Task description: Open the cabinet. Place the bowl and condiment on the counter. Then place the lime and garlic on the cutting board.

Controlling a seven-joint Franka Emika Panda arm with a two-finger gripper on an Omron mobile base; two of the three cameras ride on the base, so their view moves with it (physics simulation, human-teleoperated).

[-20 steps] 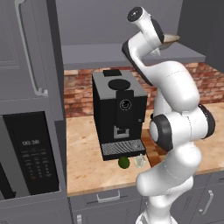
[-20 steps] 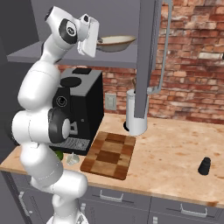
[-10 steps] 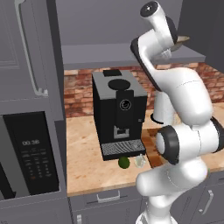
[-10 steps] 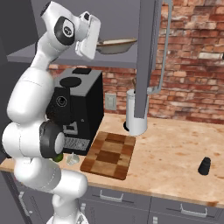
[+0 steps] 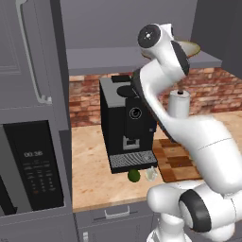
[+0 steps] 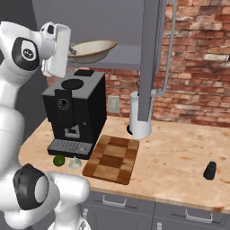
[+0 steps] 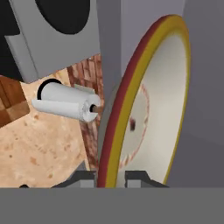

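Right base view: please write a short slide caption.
Pincer shut on the bowl rim at the open cabinet shelf.

The open cabinet door (image 6: 151, 63) is hanging down over the counter (image 6: 179, 152), right in front of the paper-towel roll (image 6: 140, 117), blocking that way. The tall coffee machine (image 6: 77, 112) is standing under the shelf at 9 o'clock from the cutting board (image 6: 112, 159). The lime (image 6: 59, 160) and garlic (image 6: 74, 162) are sitting just beside the board. Wide bare counter is lying at 3 o'clock, up to the small black bottle (image 6: 210, 170).
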